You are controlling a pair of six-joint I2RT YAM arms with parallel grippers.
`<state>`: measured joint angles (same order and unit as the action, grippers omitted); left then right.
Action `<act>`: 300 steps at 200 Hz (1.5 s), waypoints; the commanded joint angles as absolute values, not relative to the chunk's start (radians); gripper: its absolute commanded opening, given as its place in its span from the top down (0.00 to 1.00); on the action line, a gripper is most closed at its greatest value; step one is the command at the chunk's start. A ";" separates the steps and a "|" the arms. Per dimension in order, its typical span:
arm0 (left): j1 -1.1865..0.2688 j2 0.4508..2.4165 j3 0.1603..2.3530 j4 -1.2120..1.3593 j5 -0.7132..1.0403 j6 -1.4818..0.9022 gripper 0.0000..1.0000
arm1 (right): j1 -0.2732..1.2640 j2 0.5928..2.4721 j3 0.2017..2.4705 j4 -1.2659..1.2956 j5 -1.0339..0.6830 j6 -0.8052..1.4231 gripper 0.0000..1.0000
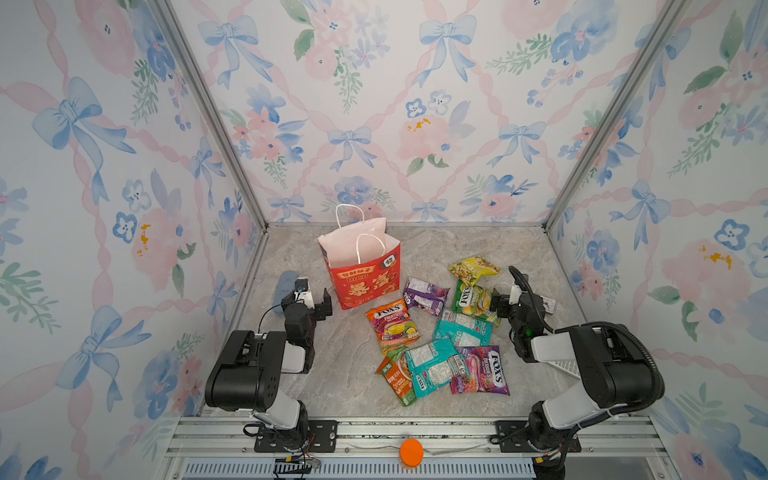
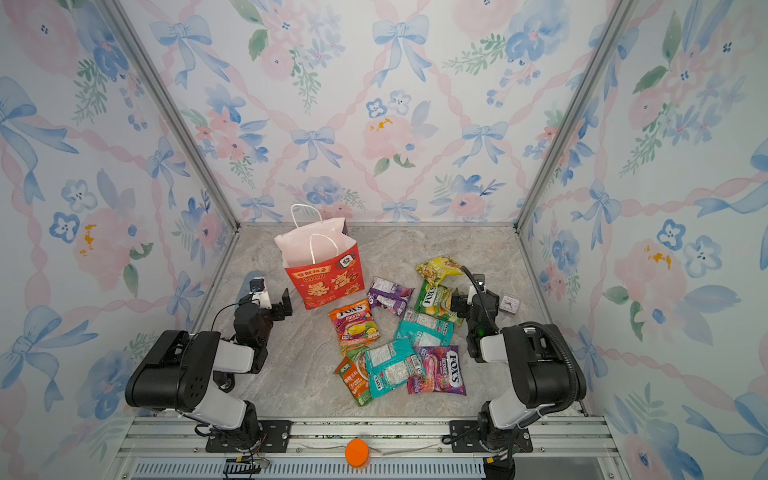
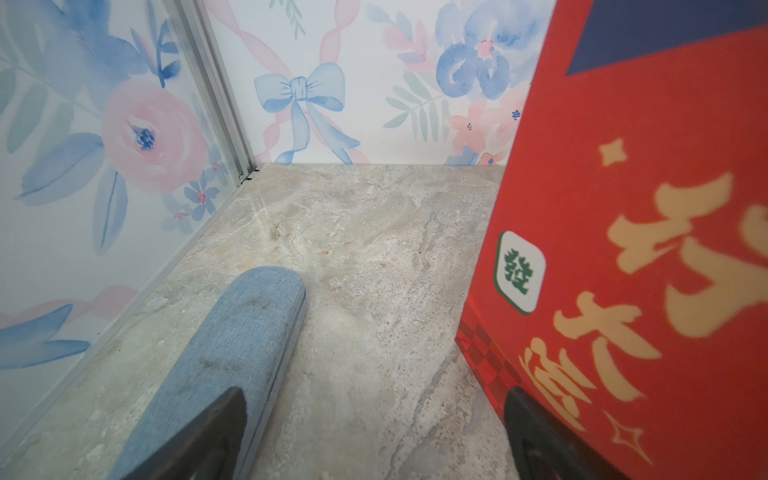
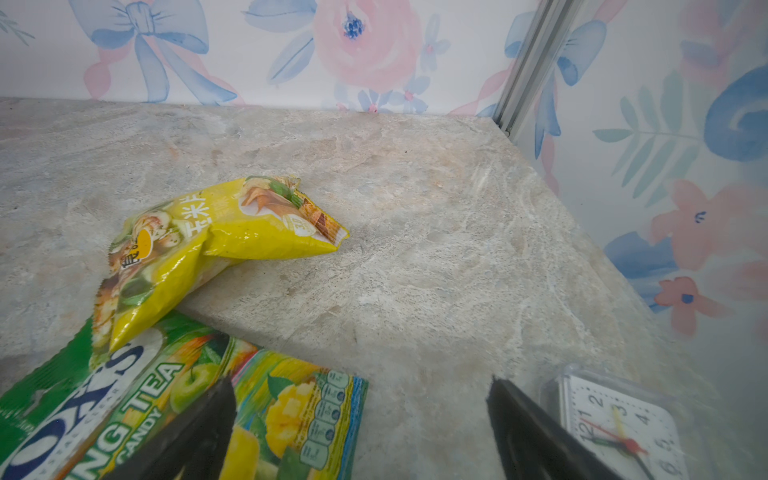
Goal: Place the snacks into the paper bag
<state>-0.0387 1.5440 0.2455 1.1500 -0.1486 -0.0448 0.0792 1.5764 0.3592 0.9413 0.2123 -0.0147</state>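
The table (image 1: 316,374) is grey stone with pale streaks, and the walls (image 1: 374,104) all round it have pink flowers and blue bows.

The left gripper (image 3: 374,392) has its jaws wide apart, with only bare table between them. One finger is over a blue cloth pad (image 3: 241,353). The other is just beside the red side of the paper bag (image 1: 365,278); I cannot tell if it touches. The right gripper (image 4: 360,380) is wide apart too and holds nothing. One finger hangs over a green packet (image 4: 124,395) and the other is next to a small white clock (image 4: 615,424). A yellow packet (image 4: 224,232) rests one end on the green one.

The bag stands up near the back with its mouth open, and its inside bottom cannot be seen. The snacks (image 1: 461,330) lie on the table right of the bag, between the arms, some on top of each other. The right arm hides most of a white calculator (image 1: 565,368).

Both arms are folded low, with the grippers pointing at the back wall. An orange round thing (image 1: 411,452) sits on the metal rail (image 1: 415,432) in front
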 commanded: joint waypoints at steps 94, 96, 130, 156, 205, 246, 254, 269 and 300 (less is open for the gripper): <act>-0.064 1.268 0.320 0.750 -0.175 -0.092 0.02 | 0.115 1.283 0.623 0.339 0.229 0.024 0.03; -0.064 1.258 0.324 0.731 -0.174 -0.097 0.02 | 0.116 1.273 0.643 0.305 0.230 0.037 0.04; -0.063 0.961 0.357 0.445 -0.243 -0.313 0.02 | 0.108 1.164 0.824 0.056 0.197 0.297 0.03; -0.053 0.729 0.357 0.342 -0.260 -0.379 0.02 | 0.043 1.147 0.782 0.144 0.010 0.380 0.03; 0.002 0.813 0.724 -0.051 -0.153 -0.310 0.07 | 0.108 1.189 0.969 -0.203 -0.007 0.356 0.03; 0.007 1.030 1.095 -0.287 0.016 -0.214 0.23 | 0.145 1.192 1.036 -0.372 0.007 0.352 0.03; 0.006 1.070 1.162 -0.331 0.050 -0.204 0.27 | 0.150 1.196 1.045 -0.397 0.002 0.355 0.03; 0.010 1.140 1.274 -0.408 0.116 -0.173 0.33 | 0.162 1.203 1.063 -0.431 -0.003 0.355 0.04; 0.011 1.272 1.453 -0.539 0.170 -0.065 0.44 | 0.186 1.229 1.101 -0.474 -0.010 0.344 0.03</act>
<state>0.0040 1.1980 1.3449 -0.3634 0.0822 -0.1822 0.1638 1.2015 1.0454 -0.3763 0.0051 0.3412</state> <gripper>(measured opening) 0.575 0.966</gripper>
